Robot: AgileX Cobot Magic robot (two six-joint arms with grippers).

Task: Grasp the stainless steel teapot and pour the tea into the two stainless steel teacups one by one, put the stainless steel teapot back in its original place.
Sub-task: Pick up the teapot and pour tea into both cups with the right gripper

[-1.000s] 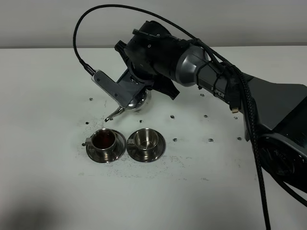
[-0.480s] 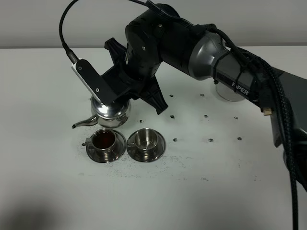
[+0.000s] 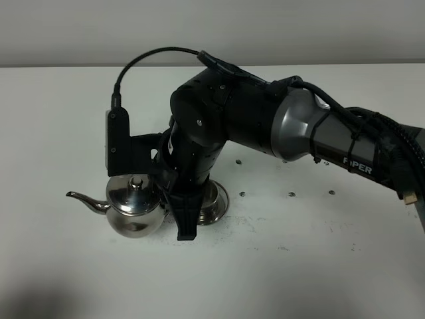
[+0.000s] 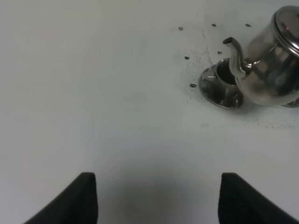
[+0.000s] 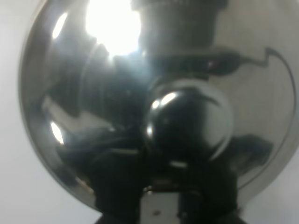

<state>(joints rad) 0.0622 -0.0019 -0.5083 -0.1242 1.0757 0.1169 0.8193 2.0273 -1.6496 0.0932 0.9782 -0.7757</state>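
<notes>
White tabletop (image 3: 60, 266), speckled with small dark marks. The right gripper (image 3: 174, 203) pinches the stainless steel teapot (image 3: 135, 207) by its handle and holds it level above the teacups (image 4: 223, 83), likely so you spill nothing between pours. The left gripper (image 4: 156, 200) idles, jaws spread.

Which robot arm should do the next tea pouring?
Right. The right gripper holds the teapot beside a teacup; the left gripper is open, empty and farther away.

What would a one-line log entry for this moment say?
right gripper: shut on stainless steel teapot | teapot: upright, close to a teacup | left gripper: open, idle over bare table
</notes>
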